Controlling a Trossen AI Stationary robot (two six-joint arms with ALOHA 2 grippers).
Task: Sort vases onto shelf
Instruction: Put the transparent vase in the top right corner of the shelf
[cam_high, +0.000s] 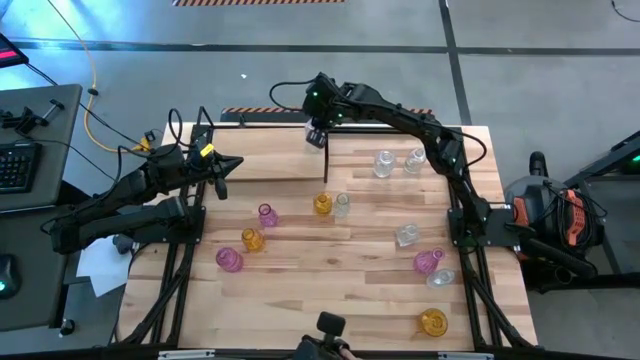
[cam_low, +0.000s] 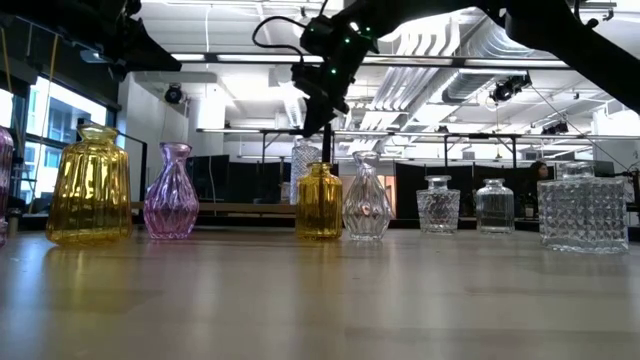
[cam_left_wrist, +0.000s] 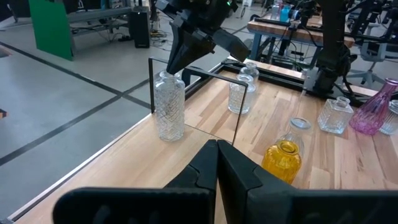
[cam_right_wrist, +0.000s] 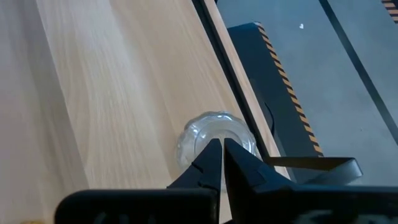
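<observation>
Now right gripper (cam_high: 316, 137) closed above a clear vase (cam_left_wrist: 170, 106) on the shelf (cam_high: 262, 165) at the table's far edge, left gripper (cam_high: 220, 180) closed, hovering near the shelf's left end, other vases (cam_high: 253, 239) scattered on the table (cam_high: 330, 300).

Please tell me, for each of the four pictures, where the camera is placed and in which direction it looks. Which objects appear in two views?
High view: above the table, facing straight down; shows both arms and the shelf.
Low view: at tabletop height, facing level across the vases; the right arm enters from above.
Left wrist view: on the left arm, facing across the shelf; its shut left gripper shows.
Right wrist view: on the right arm, facing down; its shut right gripper shows.
Shared: both wrist views show the clear vase on the shelf.
</observation>
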